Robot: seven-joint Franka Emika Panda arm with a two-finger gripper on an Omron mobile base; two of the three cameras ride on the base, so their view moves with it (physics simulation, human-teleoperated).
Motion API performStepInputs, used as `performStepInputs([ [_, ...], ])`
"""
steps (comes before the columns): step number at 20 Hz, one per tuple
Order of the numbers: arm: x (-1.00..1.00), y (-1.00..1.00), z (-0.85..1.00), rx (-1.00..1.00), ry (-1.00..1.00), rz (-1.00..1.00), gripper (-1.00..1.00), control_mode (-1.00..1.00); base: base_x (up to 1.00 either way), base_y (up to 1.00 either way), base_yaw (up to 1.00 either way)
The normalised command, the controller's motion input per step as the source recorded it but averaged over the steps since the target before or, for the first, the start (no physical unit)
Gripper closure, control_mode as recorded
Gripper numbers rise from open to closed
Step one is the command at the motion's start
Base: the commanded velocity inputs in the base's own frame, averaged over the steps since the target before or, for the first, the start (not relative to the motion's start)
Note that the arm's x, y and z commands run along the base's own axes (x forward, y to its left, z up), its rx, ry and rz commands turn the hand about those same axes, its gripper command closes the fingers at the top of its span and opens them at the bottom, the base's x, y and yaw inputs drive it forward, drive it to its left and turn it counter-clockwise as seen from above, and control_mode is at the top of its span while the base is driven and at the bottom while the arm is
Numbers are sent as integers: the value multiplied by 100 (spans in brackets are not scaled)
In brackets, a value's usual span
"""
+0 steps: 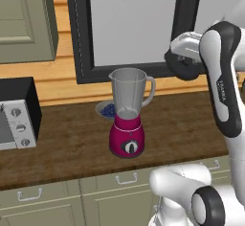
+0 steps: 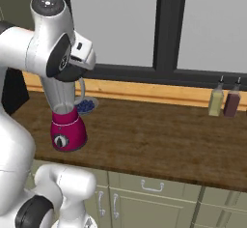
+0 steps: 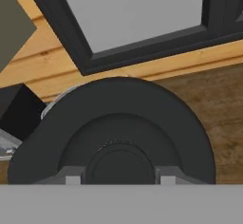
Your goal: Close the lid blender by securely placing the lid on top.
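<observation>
While your two-finger gripper [image 3: 118, 179] is clamped on the flat round black lid [image 3: 114, 128], fingertips [image 3: 71, 178] pinching its raised centre, the disc blocks your line of sight past them. The tall clear blender jar on its magenta base [image 1: 127, 112] stands open, to the side of the fingers, its rim only slightly lower than the lid. Risk: you descend off-centre, the lid catches the rim, tilts or slips. Nudging the jar could also tip it toward the blue-filled bowl [image 1: 106, 109].
</observation>
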Motion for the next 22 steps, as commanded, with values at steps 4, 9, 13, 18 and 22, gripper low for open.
performStepInputs([
  [4, 0, 84, 14, 0, 0, 0, 100, -100, 0, 0, 0],
  [9, 1, 76, 0, -3, 0, 0, 100, -100, 0, 0, 0],
  [13, 6, 54, 0, -9, 0, 0, 100, -100, 0, 0, 0],
  [18, 26, 26, 0, -15, 2, 0, 100, -100, 0, 0, 0],
  [22, 40, 1, -4, -14, 6, 0, 100, -100, 0, 0, 0],
])
